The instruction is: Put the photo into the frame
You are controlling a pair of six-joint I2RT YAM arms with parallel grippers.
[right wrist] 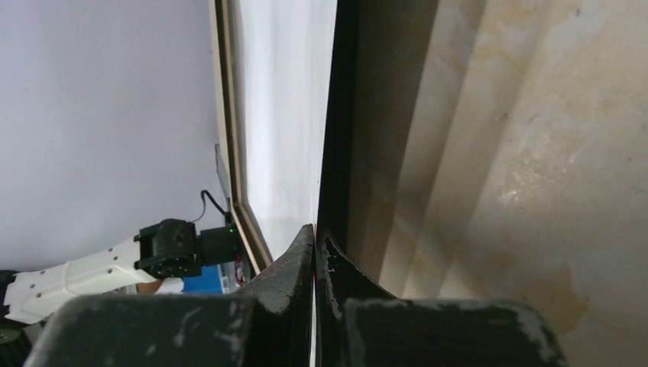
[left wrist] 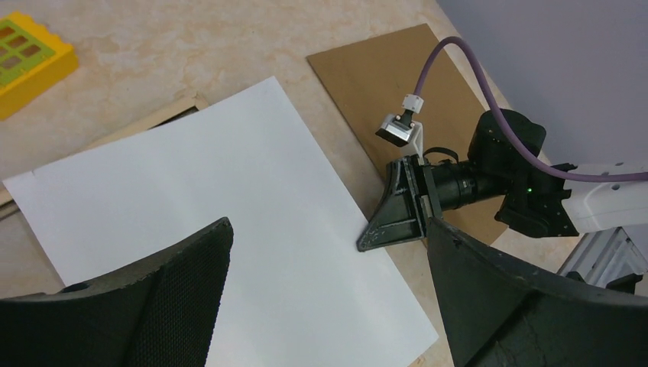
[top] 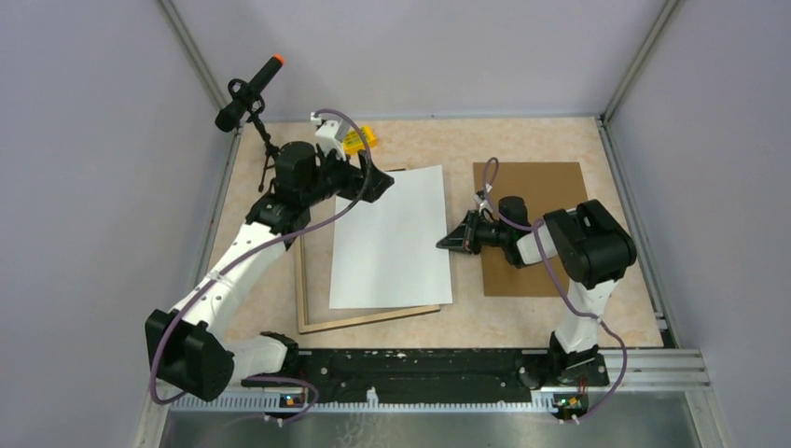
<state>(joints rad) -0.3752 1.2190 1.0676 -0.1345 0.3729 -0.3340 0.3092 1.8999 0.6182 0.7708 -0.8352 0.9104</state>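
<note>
Grey walls point(top: 93, 187) are enclosing a beige marbled surface point(top: 616, 308), which is carrying every item. On the left, the left gripper point(left wrist: 328, 229) is hovering released, fingers spread wide, above the far left corner of the photo point(top: 392, 238) and grasping nothing. The frame point(top: 301, 280) is lying wood-coloured back up, with its left and near rails and part of its far rail showing. The photo is lying white back up across it, skewed and overhanging its right side, so it is not yet sitting inside. At the photo's right edge the right gripper point(right wrist: 315, 245) is clenching that edge between its fingers. Further right, a brown hardboard sheet point(top: 541, 191) is lying apart. Judgement: placement is under way, and squaring and seating the photo are outstanding.
</note>
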